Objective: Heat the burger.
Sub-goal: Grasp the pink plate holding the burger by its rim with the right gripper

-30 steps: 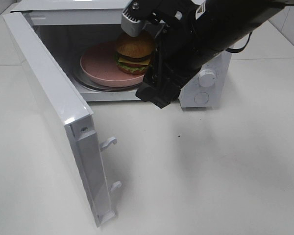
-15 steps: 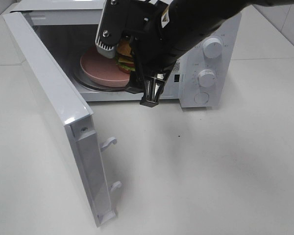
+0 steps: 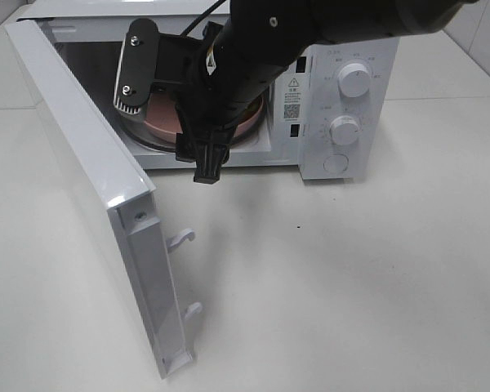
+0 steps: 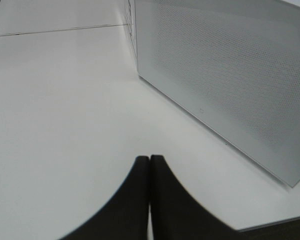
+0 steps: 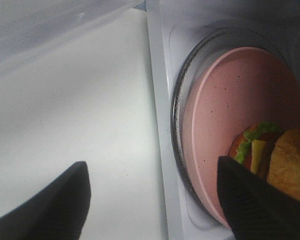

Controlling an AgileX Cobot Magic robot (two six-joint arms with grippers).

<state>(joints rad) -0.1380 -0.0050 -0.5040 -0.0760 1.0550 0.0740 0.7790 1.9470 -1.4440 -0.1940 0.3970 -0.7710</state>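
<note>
Treat the loading step as done: find the burger (image 5: 285, 160) lying on the pink speckled plate (image 5: 220, 115), off the plate's middle, inside the microwave (image 3: 343, 33) at the far side of the table (image 3: 351, 286). Expect no sight of it in the high view, hidden there behind the right arm (image 3: 253, 49), with only slivers of plate on show. Note the nesting of containers: glass turntable (image 5: 176, 115) on the cavity floor, plate on the turntable, burger on the plate, nothing else visible in there. Read the right gripper (image 5: 152, 165) as spread wide and grasping nothing, hanging just in front of the cavity mouth toward its left half, clear of plate and burger. Read the left gripper (image 4: 150, 162) as closed, pads pressed together on nothing, over bare table near the outer face of the door (image 3: 82, 163). Count as outstanding: closing the door, swung fully open toward the near left with latch hooks (image 3: 182, 237) exposed, then setting the dials (image 3: 355, 80) on the right-hand panel to start heating. Judge the task as roughly midway: placement finished, no heating begun. Before swinging the door, move the right arm out of the door's path or risk a strike against the wrist.
</note>
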